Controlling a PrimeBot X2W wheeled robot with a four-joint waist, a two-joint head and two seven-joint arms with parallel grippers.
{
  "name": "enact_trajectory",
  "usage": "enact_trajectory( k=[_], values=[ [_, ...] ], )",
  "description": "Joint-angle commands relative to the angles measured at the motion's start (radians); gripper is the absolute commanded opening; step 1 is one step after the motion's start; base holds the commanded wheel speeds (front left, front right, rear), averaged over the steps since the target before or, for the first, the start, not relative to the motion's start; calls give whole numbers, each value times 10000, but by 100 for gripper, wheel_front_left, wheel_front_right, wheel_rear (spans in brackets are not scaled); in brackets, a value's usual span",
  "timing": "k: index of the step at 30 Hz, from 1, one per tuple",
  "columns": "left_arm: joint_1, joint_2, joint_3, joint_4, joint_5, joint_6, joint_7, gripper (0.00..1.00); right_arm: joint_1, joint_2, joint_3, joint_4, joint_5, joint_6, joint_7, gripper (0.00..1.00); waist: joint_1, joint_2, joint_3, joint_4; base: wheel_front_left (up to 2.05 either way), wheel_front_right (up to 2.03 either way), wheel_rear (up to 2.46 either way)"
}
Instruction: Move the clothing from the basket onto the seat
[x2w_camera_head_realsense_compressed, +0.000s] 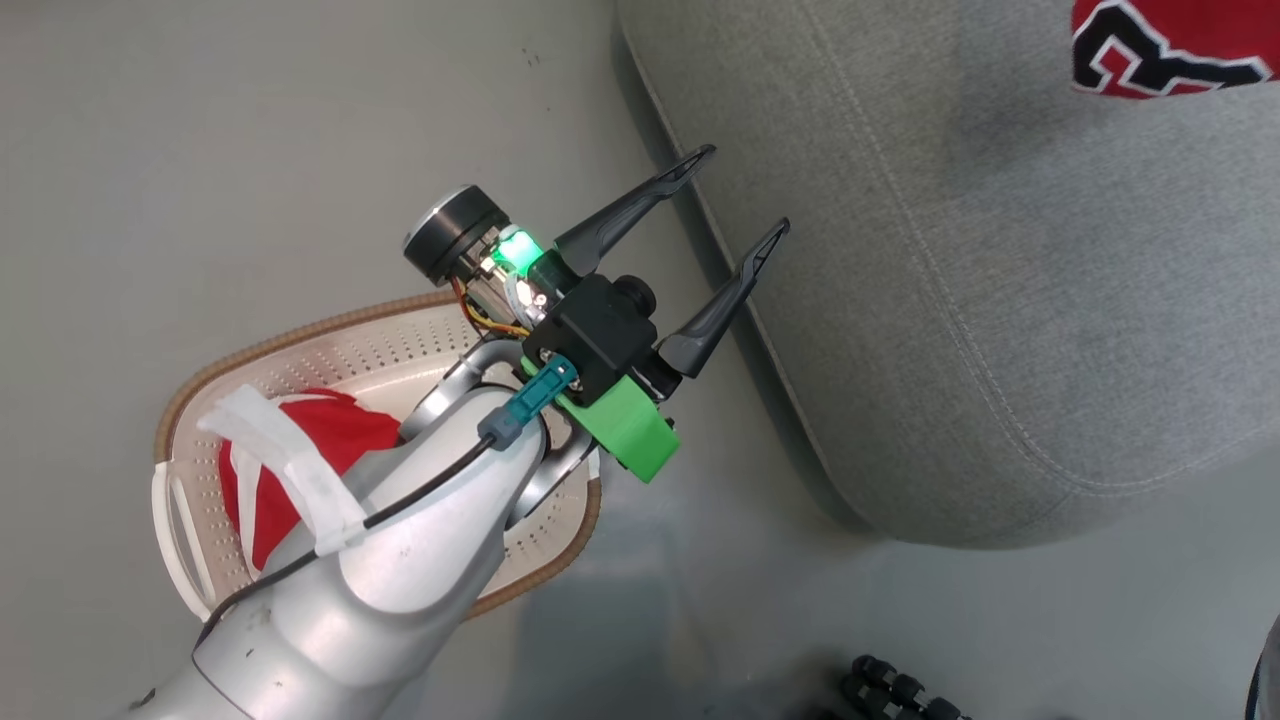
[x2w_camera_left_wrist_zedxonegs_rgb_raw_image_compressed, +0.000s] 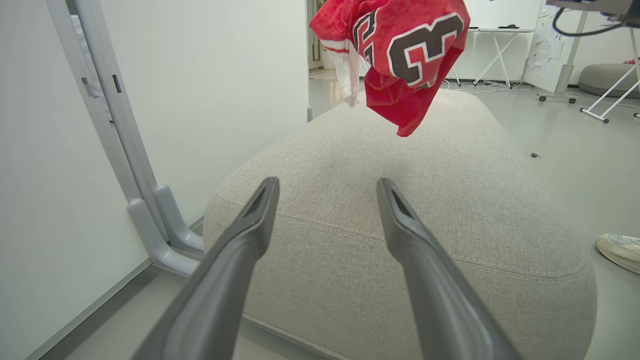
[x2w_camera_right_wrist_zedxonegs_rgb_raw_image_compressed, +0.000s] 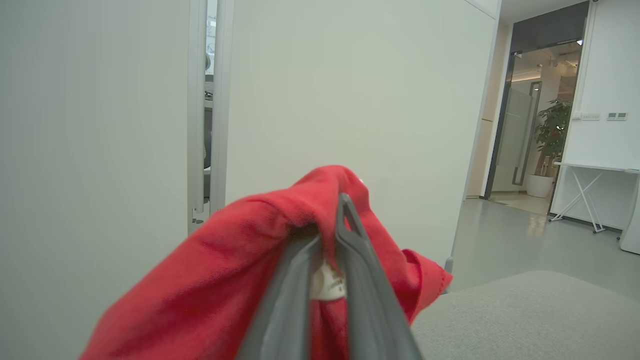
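The clothing (x2w_camera_left_wrist_zedxonegs_rgb_raw_image_compressed: 395, 55) is bright red with black, white-outlined numerals and a white-striped edge. The seat (x2w_camera_head_realsense_compressed: 1000, 300) is plain grey weave. At seven o'clock in the head view, the basket (x2w_camera_head_realsense_compressed: 390, 345) is cream, dotted with holes, brown-rimmed.

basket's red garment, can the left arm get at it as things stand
Probably yes. The left gripper is open and empty, over the floor between basket and seat, and the red garment lies uncovered in the basket under that arm; it would have to pull back.
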Motion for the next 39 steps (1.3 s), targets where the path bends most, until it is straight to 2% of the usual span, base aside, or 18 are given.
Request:
enact_trajectory(
  k=[1, 7, 10, 21, 27, 28, 29, 30, 39],
  values=[
    [-261, 71, 10, -19, 108, -25, -1, 100, -381, -198, -172, 178, -71, -3, -26, 0, -1, -1, 824, 461, 0, 0, 0],
    [-672, 70, 1, -112, 244, -5, -1, 100, -1426, -942, -702, 1270, -149, -3, -24, 0, -1, -1, 1510, 765, 0, 0, 0],
    [-773, 105, 13, -151, 281, 16, -1, 100, -1653, -1037, -638, 2087, -99, -3, -26, 0, -1, -1, 1738, 830, 0, 0, 0],
    [-920, 79, -30, -145, 295, 47, -1, 100, -1356, -664, -480, 4818, -256, -5, -24, 0, -1, -1, 2149, 1035, 0, 0, 0],
    [-815, 110, 67, -179, 247, 86, -1, 100, -1084, -572, -570, 5195, -243, -3, -24, 0, -1, -1, 2005, 1084, 0, 0, 0],
    [-766, 114, 90, -188, 232, 108, -1, 100, -1024, -567, -563, 5147, -254, -5, -24, 25, -1, -1, 1952, 1078, 0, 0, 0],
    [-691, 120, 123, -193, 208, 126, -1, 100, -933, -566, -559, 5073, -277, -3, -24, 69, -1, -1, 1856, 1067, 0, 0, 0],
    [-636, 111, 153, -201, 188, 143, -1, 100, -868, -566, -580, 5005, -297, -5, -24, 100, -1, -1, 1784, 1063, 0, 0, 0],
    [119, -16, 640, -393, 48, 304, -1, 100, 732, -287, -617, 3919, -399, -5, -26, 100, -1, -1, 568, 990, 0, 0, 0]
  ],
)
